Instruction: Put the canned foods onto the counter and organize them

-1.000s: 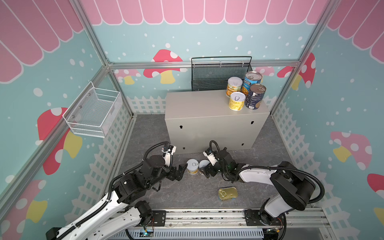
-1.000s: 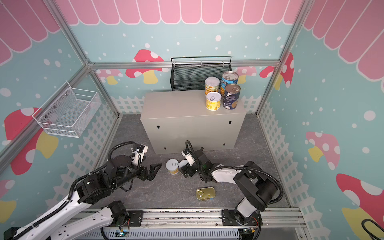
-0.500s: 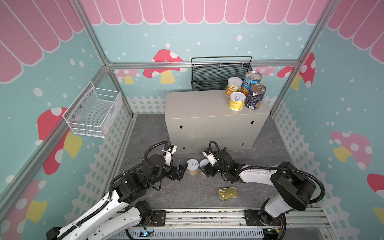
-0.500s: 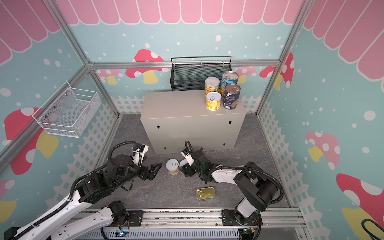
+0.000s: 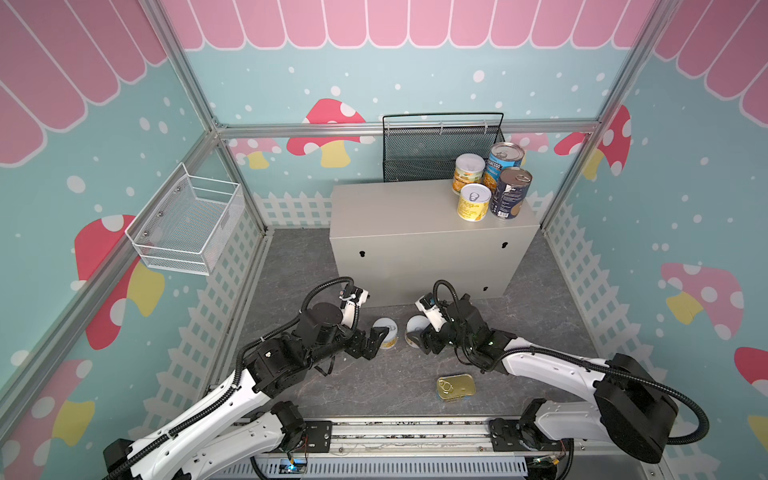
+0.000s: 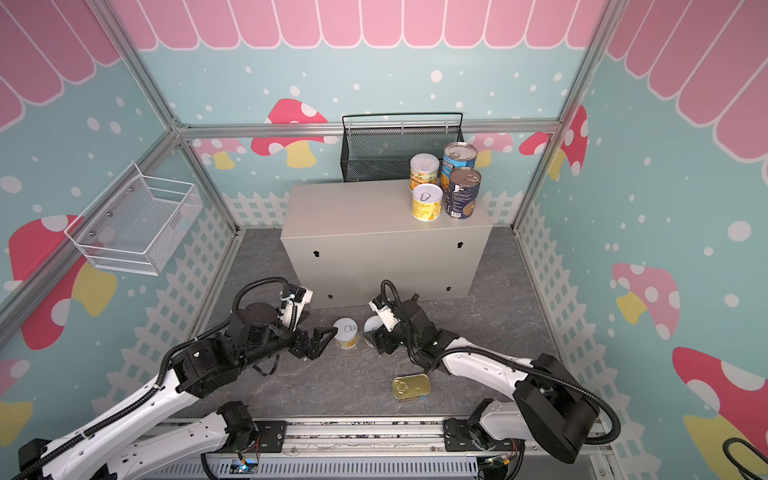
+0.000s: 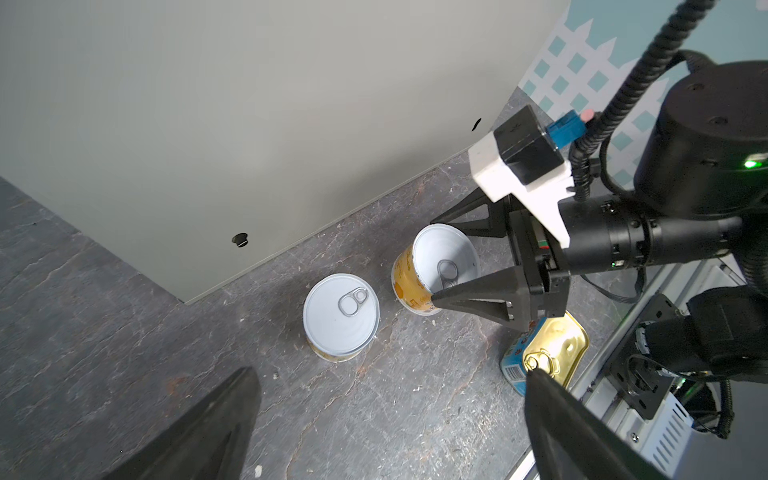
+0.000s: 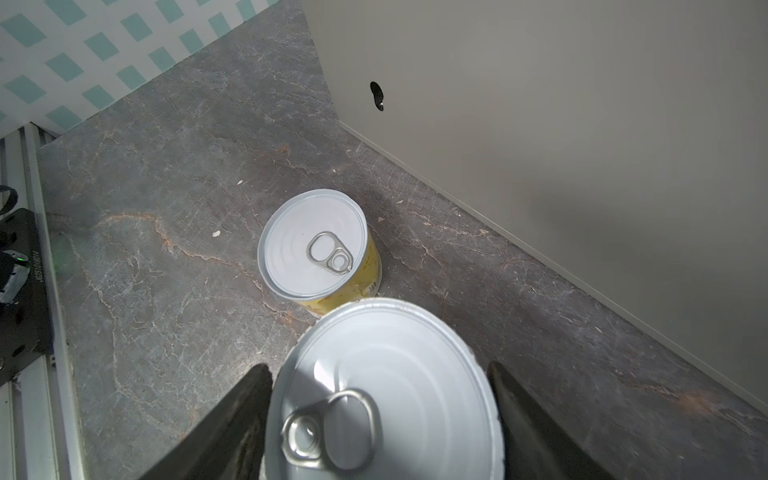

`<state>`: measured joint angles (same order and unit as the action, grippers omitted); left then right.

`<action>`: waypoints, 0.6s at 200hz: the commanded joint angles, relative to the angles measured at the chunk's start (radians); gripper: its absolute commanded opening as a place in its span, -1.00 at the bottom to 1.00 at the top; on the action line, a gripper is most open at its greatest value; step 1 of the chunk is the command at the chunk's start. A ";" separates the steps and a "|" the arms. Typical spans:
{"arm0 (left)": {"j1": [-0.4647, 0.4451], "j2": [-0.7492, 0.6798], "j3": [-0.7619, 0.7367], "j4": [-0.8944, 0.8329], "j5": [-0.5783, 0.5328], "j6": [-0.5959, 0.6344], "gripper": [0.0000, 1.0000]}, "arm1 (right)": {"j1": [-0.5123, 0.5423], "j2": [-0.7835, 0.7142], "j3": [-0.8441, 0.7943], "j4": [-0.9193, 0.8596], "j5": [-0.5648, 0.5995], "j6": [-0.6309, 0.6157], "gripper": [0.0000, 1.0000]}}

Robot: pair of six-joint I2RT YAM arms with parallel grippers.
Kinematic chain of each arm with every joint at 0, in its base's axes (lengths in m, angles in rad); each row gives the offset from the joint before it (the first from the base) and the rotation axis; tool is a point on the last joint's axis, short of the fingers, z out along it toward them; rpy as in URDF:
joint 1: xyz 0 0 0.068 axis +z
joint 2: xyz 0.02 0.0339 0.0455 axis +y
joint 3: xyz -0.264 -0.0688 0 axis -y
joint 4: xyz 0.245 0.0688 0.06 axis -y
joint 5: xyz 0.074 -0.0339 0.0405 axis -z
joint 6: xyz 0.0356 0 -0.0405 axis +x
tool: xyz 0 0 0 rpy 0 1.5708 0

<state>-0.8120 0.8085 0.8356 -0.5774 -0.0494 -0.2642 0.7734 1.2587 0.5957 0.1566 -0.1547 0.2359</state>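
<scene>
Top views first: 7 canned foods in all. 4 already stand on the beige-grey metal box bench [image 5: 395,208]: 2 small yellow-labelled tins with white pull-tab lids [image 5: 473,203] and 2 taller blue-labelled tins [image 5: 510,195]. The other 3 are on or just above the grey stone-look floor [image 5: 540,316] in front of it: a free yellow tin [image 5: 384,330], a gripped yellow tin [image 5: 415,326] lifted just beside it, and a flat rectangular gold-topped tin [image 5: 456,387] well apart.

Left wrist view: the left claw [image 7: 390,372] is spread wide and holds nothing, pointed at the free yellow tin [image 7: 340,311].

Right wrist view: the right claw [image 8: 378,368] is clamped on the gripped yellow tin [image 8: 395,386], with fingers on opposite sides.

My guess is these are rigid, hefty for their size, and the labels are slick. So pinch the round wall, not the lid. The flat one probably wants gripping across its narrow width.
</scene>
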 commanded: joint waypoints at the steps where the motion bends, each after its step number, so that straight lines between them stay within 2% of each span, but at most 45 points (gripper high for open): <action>1: 0.007 -0.004 0.019 0.049 0.040 0.029 0.98 | 0.006 -0.061 0.041 -0.034 -0.005 -0.024 0.46; 77: 0.001 0.064 0.028 0.073 0.172 0.085 0.98 | 0.004 -0.145 0.257 -0.328 -0.052 -0.021 0.48; 120: -0.060 0.086 0.009 0.178 0.156 0.075 0.98 | 0.003 -0.158 0.377 -0.475 -0.073 -0.011 0.48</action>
<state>-0.8330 0.8921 0.8406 -0.4900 0.0959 -0.2016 0.7734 1.1294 0.9016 -0.2501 -0.1940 0.2287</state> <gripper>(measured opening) 0.992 0.760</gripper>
